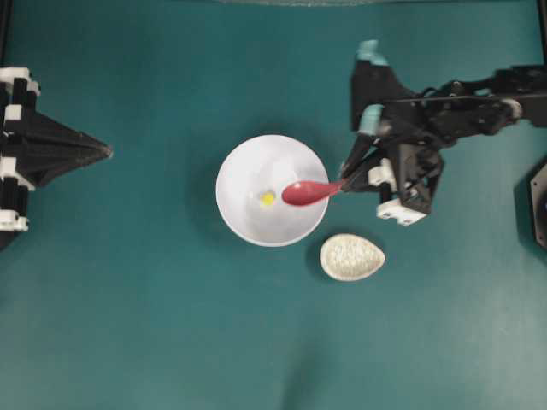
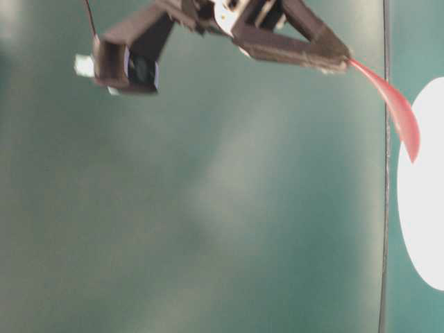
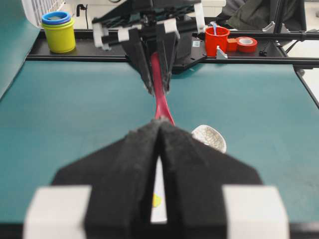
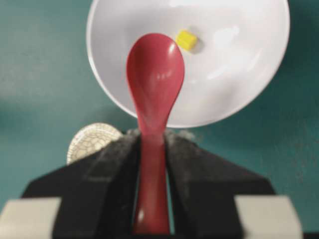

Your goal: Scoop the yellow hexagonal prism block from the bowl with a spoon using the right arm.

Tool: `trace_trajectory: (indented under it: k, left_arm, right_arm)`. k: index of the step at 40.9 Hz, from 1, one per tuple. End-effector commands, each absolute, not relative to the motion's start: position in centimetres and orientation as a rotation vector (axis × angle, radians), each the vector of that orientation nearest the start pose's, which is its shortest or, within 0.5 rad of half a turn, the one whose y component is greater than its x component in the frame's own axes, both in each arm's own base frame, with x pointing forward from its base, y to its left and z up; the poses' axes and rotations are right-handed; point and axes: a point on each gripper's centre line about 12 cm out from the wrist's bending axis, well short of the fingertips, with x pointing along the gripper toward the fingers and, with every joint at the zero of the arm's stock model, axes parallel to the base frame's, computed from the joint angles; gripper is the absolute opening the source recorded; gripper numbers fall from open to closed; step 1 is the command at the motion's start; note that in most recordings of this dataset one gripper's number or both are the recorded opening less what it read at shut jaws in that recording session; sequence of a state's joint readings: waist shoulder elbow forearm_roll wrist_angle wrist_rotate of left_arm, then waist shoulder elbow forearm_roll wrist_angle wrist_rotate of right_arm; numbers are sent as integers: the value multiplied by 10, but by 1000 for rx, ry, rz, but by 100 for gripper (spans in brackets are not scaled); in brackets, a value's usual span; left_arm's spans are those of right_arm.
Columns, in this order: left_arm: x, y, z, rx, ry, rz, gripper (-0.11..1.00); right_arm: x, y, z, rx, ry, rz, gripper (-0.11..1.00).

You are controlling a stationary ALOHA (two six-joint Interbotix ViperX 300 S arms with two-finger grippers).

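Item 1, right gripper [image 4: 152, 149]: black padded fingers [image 4: 107, 169] clamped on the handle of the pink-red soup spoon [image 4: 154, 79]. In the right wrist view the handle runs up between the two pads and the oval scoop juts out ahead, hollow side facing the camera. White finger blocks and teal tape bits show on this arm in the overhead view.

Item 2, spoon scoop: held over the near rim of the white bowl [image 4: 249, 74], empty. In the overhead view the scoop reaches in over the bowl's right side.

Item 3, yellow hexagonal prism block [image 4: 187, 40]: lies on the bowl's floor, just beyond and right of the scoop's tip in the right wrist view, near it but apart. In the overhead view it sits close to the bowl's centre, just left of the scoop.

Item 4, small speckled beige teardrop dish [image 1: 351, 257]: on the teal table [image 1: 128, 325], just beside the bowl, below and right of it in the overhead view, not touching.

Item 5, left gripper [image 1: 107, 152]: well apart at the left edge of the overhead view, pointed fingers pressed together, holding nothing.

Item 6, far shelf, left wrist view: stacked yellow and blue cups [image 3: 58, 31], red cup [image 3: 217, 40], red tape roll [image 3: 246, 44].
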State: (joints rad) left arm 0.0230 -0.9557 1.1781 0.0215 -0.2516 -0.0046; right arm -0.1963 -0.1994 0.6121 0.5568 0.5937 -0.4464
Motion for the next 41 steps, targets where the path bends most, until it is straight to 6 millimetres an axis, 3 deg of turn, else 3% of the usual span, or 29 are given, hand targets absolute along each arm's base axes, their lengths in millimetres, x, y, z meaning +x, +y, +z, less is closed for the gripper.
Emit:
trace_trajectory:
  k: [1, 15, 41]
  left_arm:
    - [203, 4, 298, 17, -63, 19, -1]
    - [203, 4, 298, 17, -63, 19, -1]
    - [203, 4, 299, 20, -72, 19, -1]
  right_arm:
    - [353, -36, 235, 239, 920, 89, 23]
    - [366, -43, 227, 213, 1114, 49, 23]
    - [381, -34, 219, 198, 1156, 81, 23]
